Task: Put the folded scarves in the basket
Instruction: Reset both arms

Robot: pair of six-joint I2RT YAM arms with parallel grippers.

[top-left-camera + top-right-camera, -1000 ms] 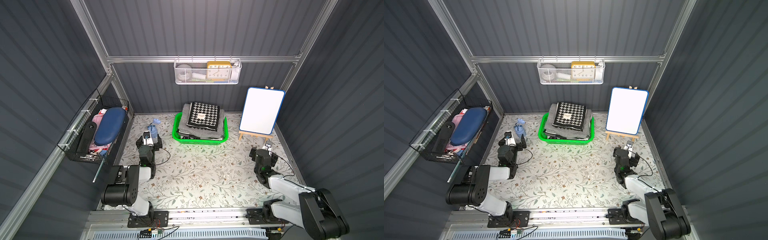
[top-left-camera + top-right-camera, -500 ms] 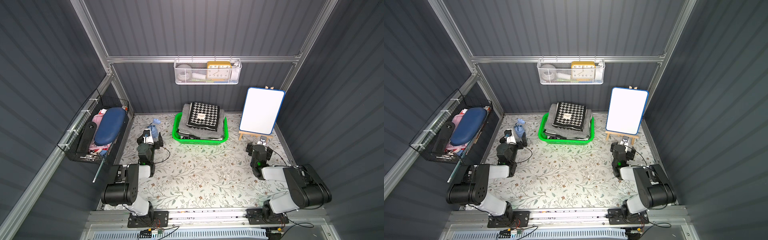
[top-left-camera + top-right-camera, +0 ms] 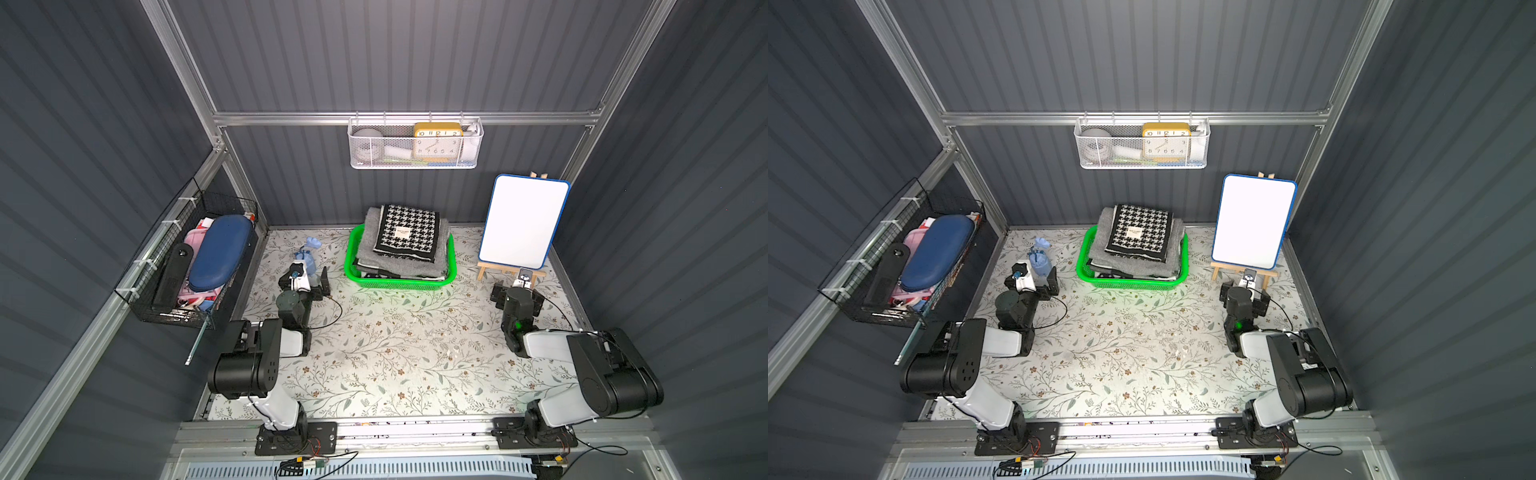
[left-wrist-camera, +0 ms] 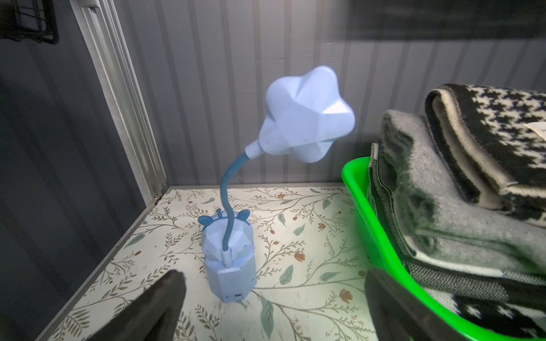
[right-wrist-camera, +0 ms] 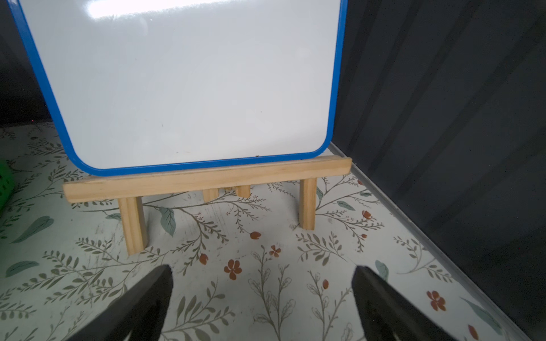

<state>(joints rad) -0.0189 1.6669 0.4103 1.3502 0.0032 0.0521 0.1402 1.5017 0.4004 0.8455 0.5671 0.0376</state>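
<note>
Top views overlook all; low, rearward wrist views share the basket [image 4: 381, 251].

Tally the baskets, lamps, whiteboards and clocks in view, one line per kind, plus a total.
Baskets: 3 (green basket, white wire basket, black wire basket)
Lamp: 1
Whiteboard: 1
Clock: 1
Total: 6

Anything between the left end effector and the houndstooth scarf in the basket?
Nothing visible: bare mat lies between the left end effector and the green basket holding the houndstooth scarf. The blue lamp stands off that line.
</note>
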